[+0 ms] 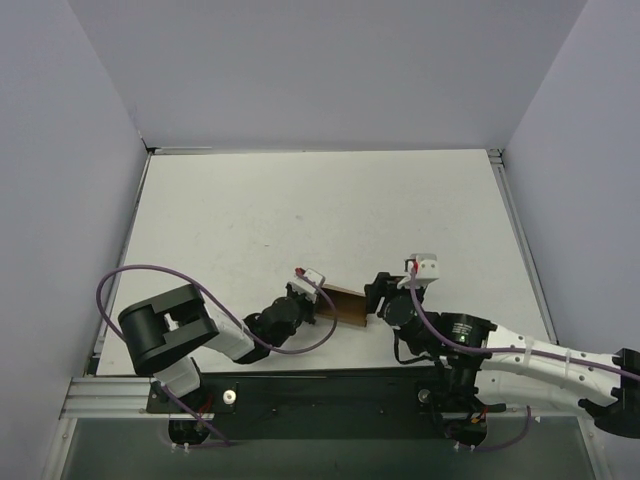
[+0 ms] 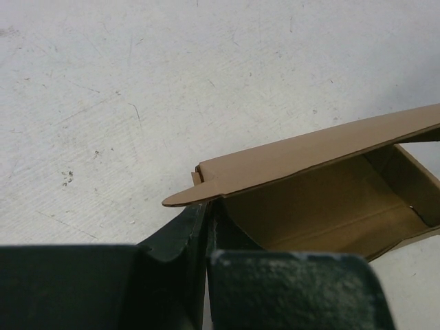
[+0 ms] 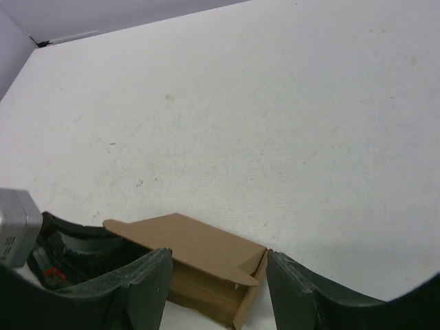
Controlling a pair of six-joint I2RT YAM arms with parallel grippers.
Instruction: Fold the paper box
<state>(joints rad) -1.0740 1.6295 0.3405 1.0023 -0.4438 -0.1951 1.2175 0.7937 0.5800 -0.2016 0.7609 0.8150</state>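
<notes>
The paper box [image 1: 345, 303] is a small brown cardboard box, partly folded, lying on the white table near the front middle. Its lid flap stands half open over the hollow body [image 2: 330, 206]. My left gripper [image 1: 312, 298] is shut on the box's left wall, the jaws pressed together with cardboard between them [image 2: 203, 227]. My right gripper [image 1: 378, 296] is open, its two fingers [image 3: 148, 285] spread either side of the box's right end [image 3: 206, 265], close to it but not clamped.
The white table [image 1: 320, 210] is walled by grey-violet panels at the back and sides. A black rail [image 1: 320, 395] carries the arm bases at the front edge. Purple cables loop by both arms.
</notes>
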